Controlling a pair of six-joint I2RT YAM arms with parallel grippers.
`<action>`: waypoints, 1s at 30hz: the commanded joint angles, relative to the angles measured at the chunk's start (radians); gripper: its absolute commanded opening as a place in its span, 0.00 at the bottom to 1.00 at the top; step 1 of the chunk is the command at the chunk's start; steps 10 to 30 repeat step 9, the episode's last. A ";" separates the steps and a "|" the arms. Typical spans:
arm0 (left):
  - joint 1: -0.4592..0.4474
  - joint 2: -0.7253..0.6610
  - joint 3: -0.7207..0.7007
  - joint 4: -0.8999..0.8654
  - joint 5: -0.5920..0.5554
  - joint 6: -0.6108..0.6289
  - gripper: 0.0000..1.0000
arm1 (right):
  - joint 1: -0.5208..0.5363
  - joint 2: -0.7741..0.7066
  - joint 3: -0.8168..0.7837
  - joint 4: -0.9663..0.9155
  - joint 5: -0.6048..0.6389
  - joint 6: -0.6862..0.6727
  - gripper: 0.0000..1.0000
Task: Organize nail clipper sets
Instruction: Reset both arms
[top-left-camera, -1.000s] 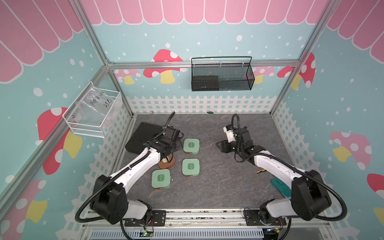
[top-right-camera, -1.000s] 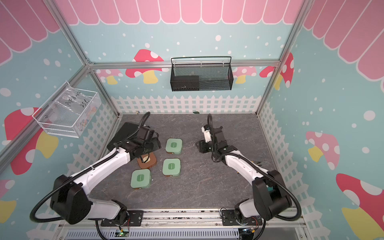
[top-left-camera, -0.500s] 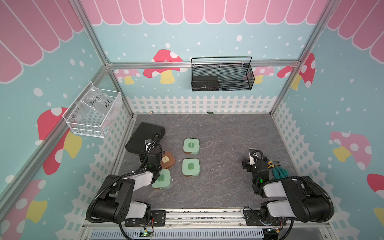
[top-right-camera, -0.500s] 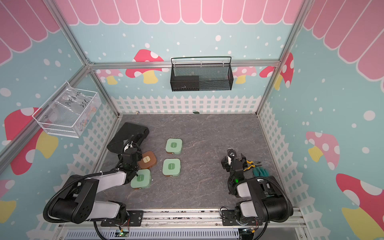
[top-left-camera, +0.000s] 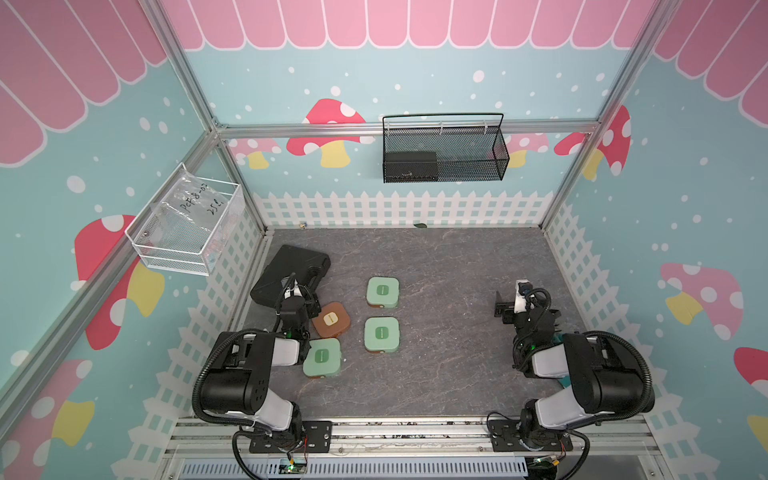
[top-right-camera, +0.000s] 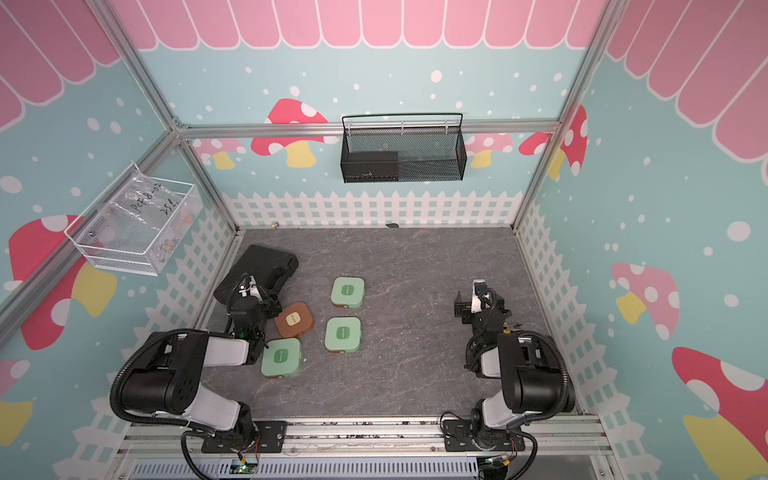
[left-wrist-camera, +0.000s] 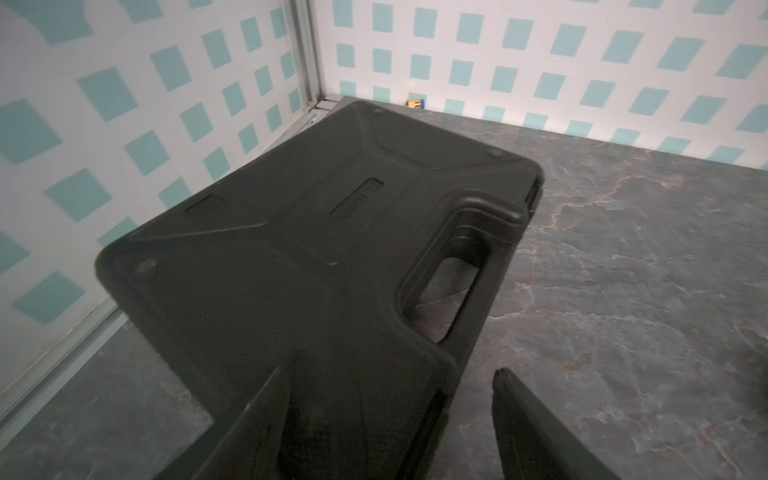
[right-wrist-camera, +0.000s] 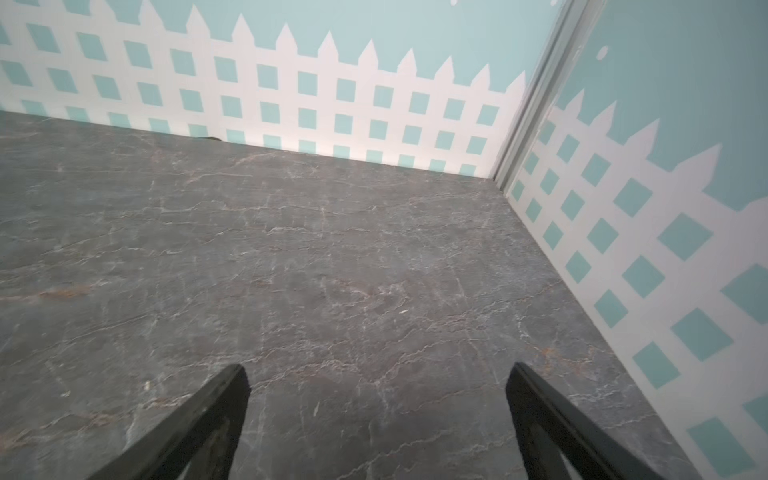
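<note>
Your left gripper (left-wrist-camera: 388, 374) gapes empty over the textured black case (left-wrist-camera: 316, 232); the smooth rounded-square brown case (top-left-camera: 331, 319) lies just beside it, mint cases (top-left-camera: 381, 335) near. Your right gripper (right-wrist-camera: 378, 368) gapes empty too.

Open tabletop (top-left-camera: 449, 332) centre-right, four closed cases (top-left-camera: 381, 335) clustered left, large black case (top-left-camera: 291, 270) filling far-left corner

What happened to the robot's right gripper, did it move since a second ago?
Yes. The right gripper has pulled back, away from the farthest green case and closer to the fence wall on its side.
</note>
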 joint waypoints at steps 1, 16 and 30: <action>0.015 -0.014 0.019 0.063 0.081 0.011 0.81 | 0.000 -0.001 -0.012 0.110 -0.053 0.006 1.00; 0.016 -0.008 0.010 0.091 0.073 0.010 1.00 | 0.007 0.012 0.029 0.050 -0.081 -0.015 1.00; 0.016 -0.008 0.010 0.091 0.073 0.010 1.00 | 0.007 0.012 0.029 0.050 -0.081 -0.015 1.00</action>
